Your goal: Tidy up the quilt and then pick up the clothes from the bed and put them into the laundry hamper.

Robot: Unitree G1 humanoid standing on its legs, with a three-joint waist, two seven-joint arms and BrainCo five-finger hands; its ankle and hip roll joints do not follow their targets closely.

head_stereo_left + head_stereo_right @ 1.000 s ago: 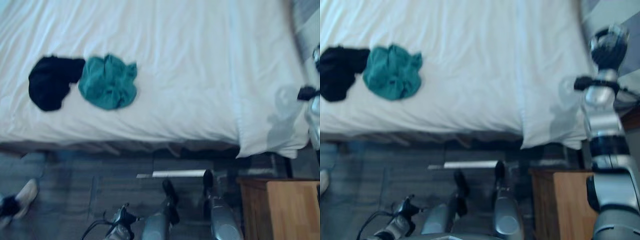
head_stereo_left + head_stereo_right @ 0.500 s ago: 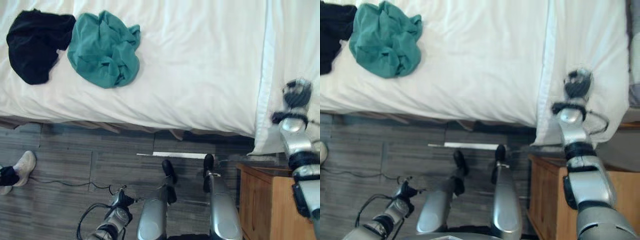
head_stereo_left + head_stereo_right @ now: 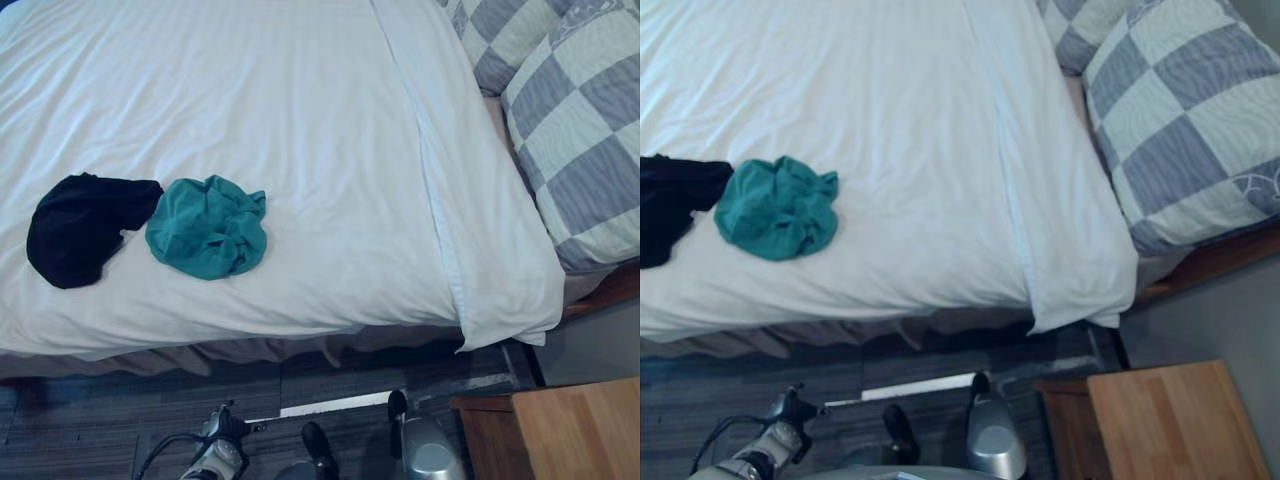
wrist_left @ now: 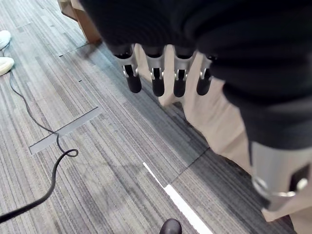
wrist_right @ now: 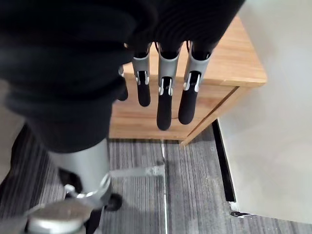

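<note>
Two clothes [image 3: 205,226] lie on quilt [image 3: 300,150], well apart from left hand [image 4: 165,73].

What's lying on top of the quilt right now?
On the white quilt lie two crumpled garments, touching: a black one and a teal one, near the bed's front edge. Anything beneath the garments or the quilt is covered.
</note>
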